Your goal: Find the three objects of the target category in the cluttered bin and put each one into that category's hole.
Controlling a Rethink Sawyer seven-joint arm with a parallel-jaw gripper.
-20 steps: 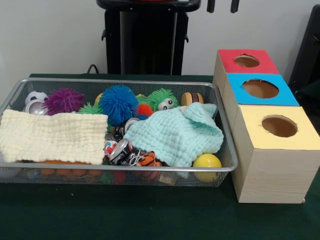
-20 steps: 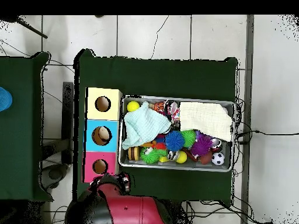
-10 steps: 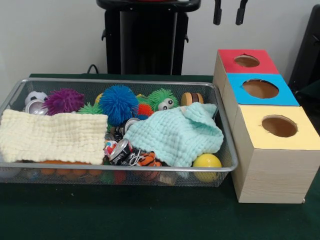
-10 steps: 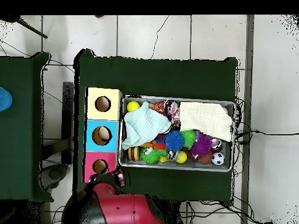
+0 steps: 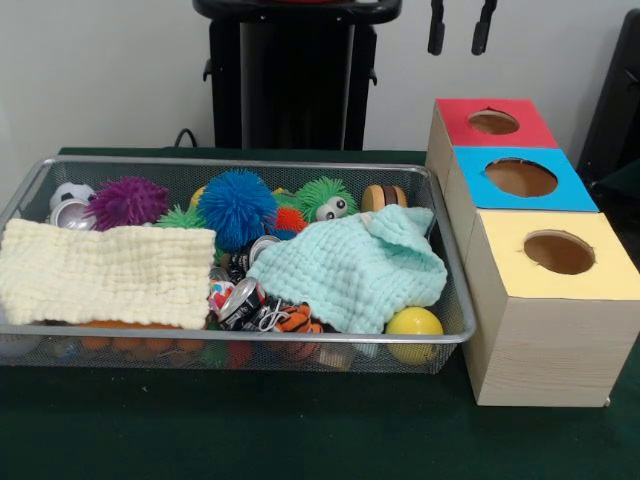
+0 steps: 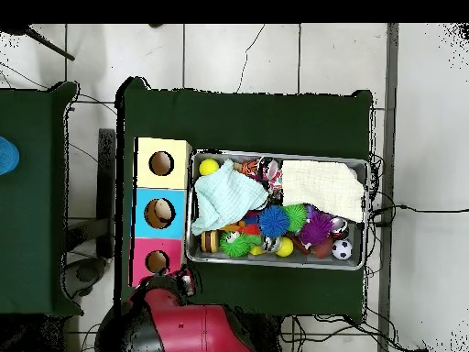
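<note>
The cluttered bin [image 5: 240, 335] sits on the green desk [image 5: 300, 430], its short end just beside the pale box whose blue-topped hole [image 5: 521, 177] lies between a red-topped and a yellow-topped one. No clear bottle shows; a cream cloth [image 5: 105, 272] and a mint cloth [image 5: 355, 268] cover much of the pile, with a blue spiky ball [image 5: 236, 206] and a yellow ball [image 5: 413, 327] among the toys. The end effector [image 5: 460, 27] hangs at the desk's far edge above the red-topped end of the box, its two fingers apart with a clear gap, holding and touching nothing. Against a second ago it reaches lower into view; the bin's contents are unchanged.
</note>
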